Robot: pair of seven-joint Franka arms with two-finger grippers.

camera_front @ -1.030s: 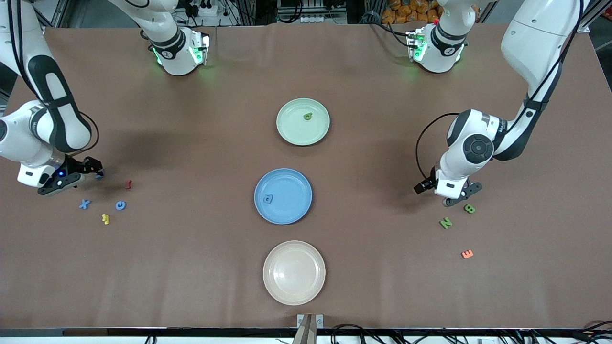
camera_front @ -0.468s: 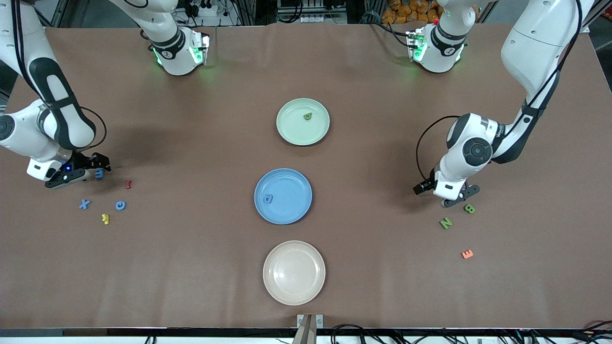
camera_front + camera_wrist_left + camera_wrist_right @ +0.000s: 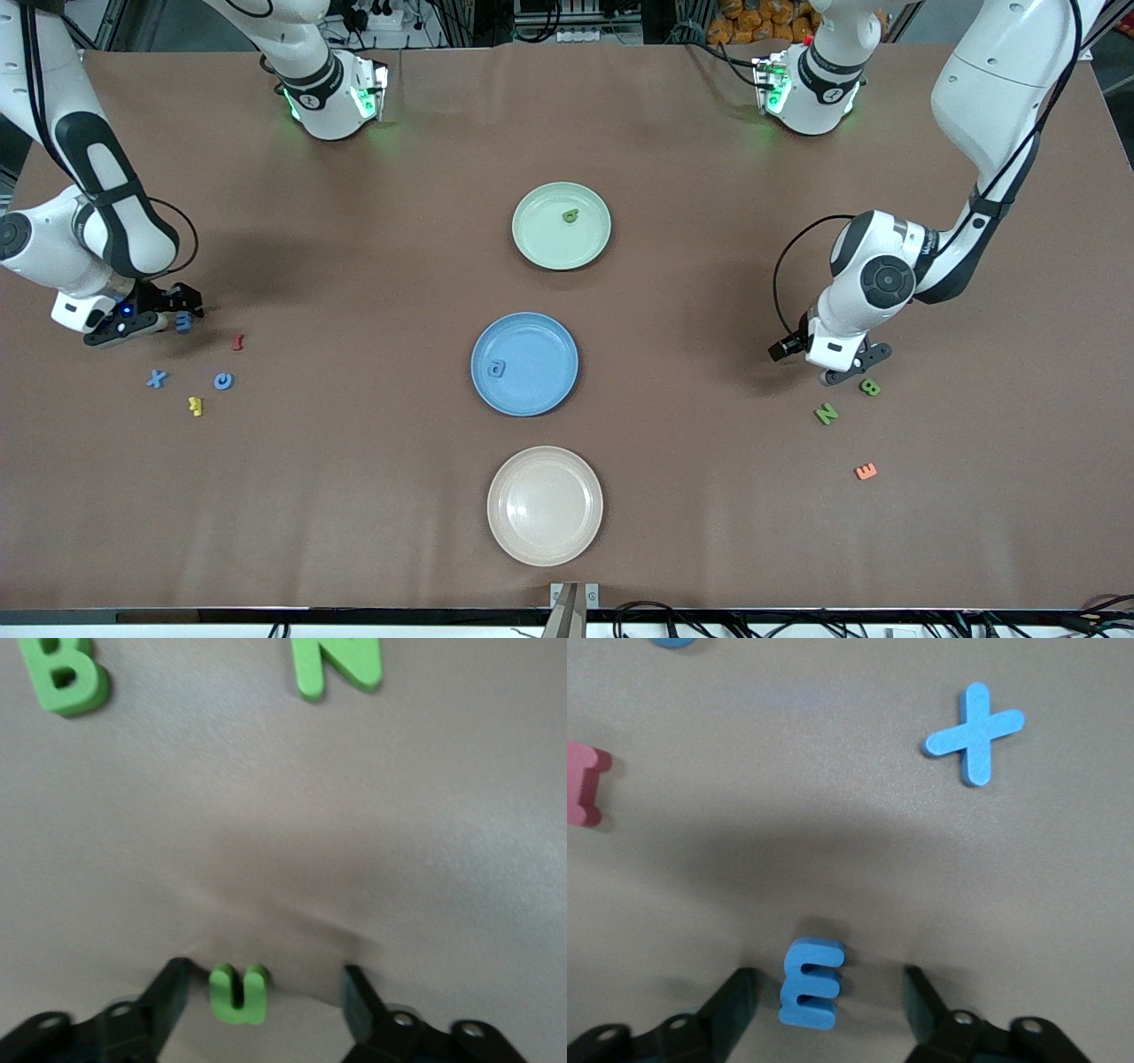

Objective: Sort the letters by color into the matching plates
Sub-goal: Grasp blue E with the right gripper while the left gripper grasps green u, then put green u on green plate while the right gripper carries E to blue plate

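Note:
My right gripper (image 3: 174, 316) (image 3: 828, 985) is open and low over the table, its fingers on either side of a blue letter E (image 3: 183, 322) (image 3: 811, 983). My left gripper (image 3: 849, 365) (image 3: 266, 981) is open and low, its fingers on either side of a green letter U (image 3: 237, 994), which is hidden in the front view. The pale green plate (image 3: 532, 244) holds one green letter (image 3: 571, 215). The blue plate (image 3: 545, 385) holds one blue letter (image 3: 498, 368). The beige plate (image 3: 545, 505), nearest the front camera, holds nothing.
Near the right gripper lie a blue X (image 3: 156, 379) (image 3: 974, 734), a blue round letter (image 3: 223, 381), a red letter (image 3: 237, 341) (image 3: 585, 784) and a yellow letter (image 3: 195, 406). Near the left gripper lie a green B (image 3: 870, 386) (image 3: 66, 673), a green N (image 3: 826, 413) (image 3: 341, 665) and an orange E (image 3: 866, 470).
My right gripper has shifted a little toward the plates and the robots' bases, and the blue E now shows beside its fingers. My left gripper has barely moved.

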